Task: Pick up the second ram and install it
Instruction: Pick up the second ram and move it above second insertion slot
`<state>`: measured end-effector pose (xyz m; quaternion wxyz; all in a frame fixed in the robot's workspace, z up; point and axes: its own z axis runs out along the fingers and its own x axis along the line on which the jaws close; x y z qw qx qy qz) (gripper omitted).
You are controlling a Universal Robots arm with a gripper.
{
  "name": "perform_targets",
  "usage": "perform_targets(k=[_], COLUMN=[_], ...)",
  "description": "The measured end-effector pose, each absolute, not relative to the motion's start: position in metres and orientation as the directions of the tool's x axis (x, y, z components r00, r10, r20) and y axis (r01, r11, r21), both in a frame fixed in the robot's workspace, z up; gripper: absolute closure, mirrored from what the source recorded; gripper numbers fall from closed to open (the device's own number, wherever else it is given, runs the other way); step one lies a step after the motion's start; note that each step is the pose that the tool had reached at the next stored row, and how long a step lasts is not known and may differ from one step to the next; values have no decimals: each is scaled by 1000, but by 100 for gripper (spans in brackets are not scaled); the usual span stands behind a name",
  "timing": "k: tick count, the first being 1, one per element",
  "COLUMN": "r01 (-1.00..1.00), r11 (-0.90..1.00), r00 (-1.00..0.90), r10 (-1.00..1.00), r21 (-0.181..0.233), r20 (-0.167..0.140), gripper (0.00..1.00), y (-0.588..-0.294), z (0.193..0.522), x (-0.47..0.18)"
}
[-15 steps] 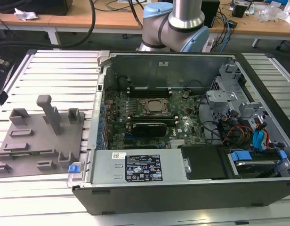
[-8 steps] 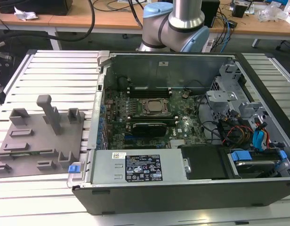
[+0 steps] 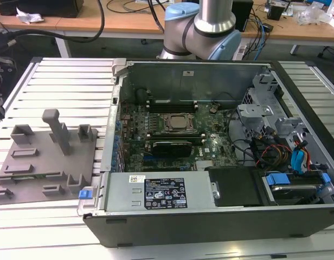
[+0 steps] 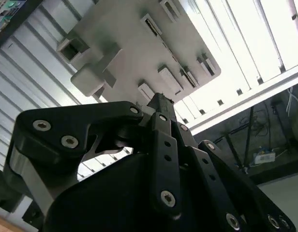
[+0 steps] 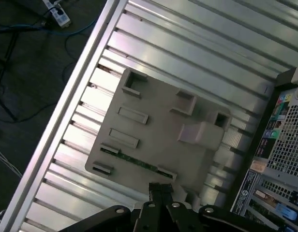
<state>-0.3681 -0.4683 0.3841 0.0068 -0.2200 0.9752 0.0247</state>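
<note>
**A:** How do the jaws stand?

**B:** Clenched on nothing, as far as I can judge. In the first wrist view the black gripper [image 5: 161, 187] brings its tips together with no gap between them.

**A:** And the second ram?

**B:** The second ram [image 5: 135, 160], a thin, long, dark green circuit board, lies below and just ahead of the jaws, apart from them. It seems to stand on edge in the slotted holders of a flat grey plastic plate [image 5: 158, 128].

**A:** What makes the pick go well?

**B:** I'd open the jaws wide, turn them square across the board's thin faces and settle at mid-length, clear of the holders at either end. Then pull straight upward so the board doesn't bind.

**A:** Further out?

**B:** A stubby grey upright post [image 5: 202, 134] rises beyond the ram. Past the plate runs the ribbed aluminium desk [image 5: 187, 58], and off to one side of the jaws sits the open black computer case [image 3: 210, 226].

**A:** Anything unclear?

**B:** The ram's chips can't be made out, and both its ends sit buried in the holders. The jaws' height above it can't be judged. I can't tell which memory slot is free.
</note>
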Motion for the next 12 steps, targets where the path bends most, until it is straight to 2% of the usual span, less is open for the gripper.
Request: perform_targets(k=[12], r01=[-686], r11=[726], r00=[-727], r10=[-686], r21=[45], r20=[-24], gripper=[89], y=[-468], z=[384], x=[-368])
